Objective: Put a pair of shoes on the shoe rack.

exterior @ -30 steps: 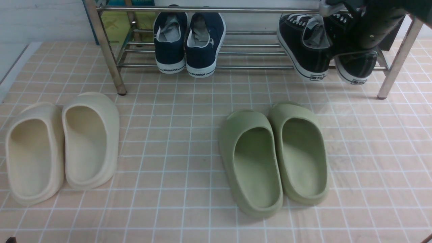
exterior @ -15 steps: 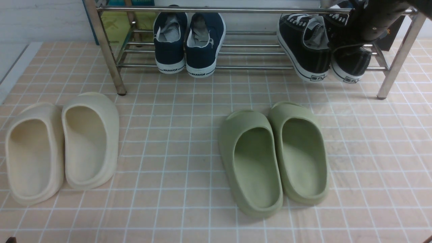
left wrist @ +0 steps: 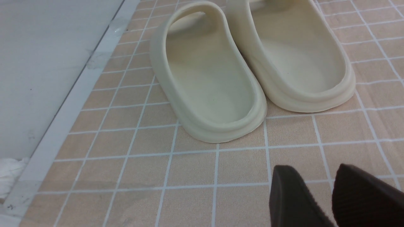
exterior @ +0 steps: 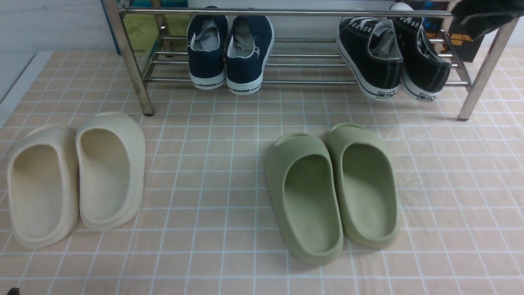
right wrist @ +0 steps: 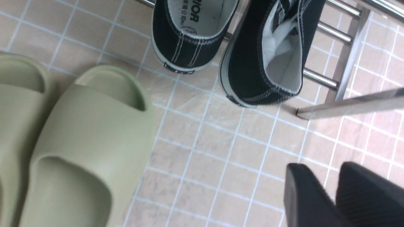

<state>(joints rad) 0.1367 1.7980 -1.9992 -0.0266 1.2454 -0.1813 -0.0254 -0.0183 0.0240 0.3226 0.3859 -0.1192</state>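
Note:
Two black canvas sneakers stand side by side at the right end of the silver shoe rack (exterior: 286, 12), heels toward me: the left one (exterior: 370, 57) and the right one (exterior: 423, 65). Both rest on the lower bars and show in the right wrist view (right wrist: 189, 34) (right wrist: 262, 60). My right gripper (right wrist: 325, 168) is partly open and empty, above the tiled floor in front of the rack and apart from the sneakers. My right arm (exterior: 481, 16) shows at the top right corner of the front view. My left gripper (left wrist: 315, 171) is open and empty, low over the floor near the cream slides.
Navy sneakers (exterior: 229, 53) sit on the rack's left half. Green slides (exterior: 331, 188) lie on the floor in front of the black sneakers. Cream slides (exterior: 73, 176) lie at the left. The rack's right leg (exterior: 483, 69) stands beside the right sneaker.
My right arm has let go of the right black sneaker and pulled up and to the right. That sneaker now rests on the rack beside its mate.

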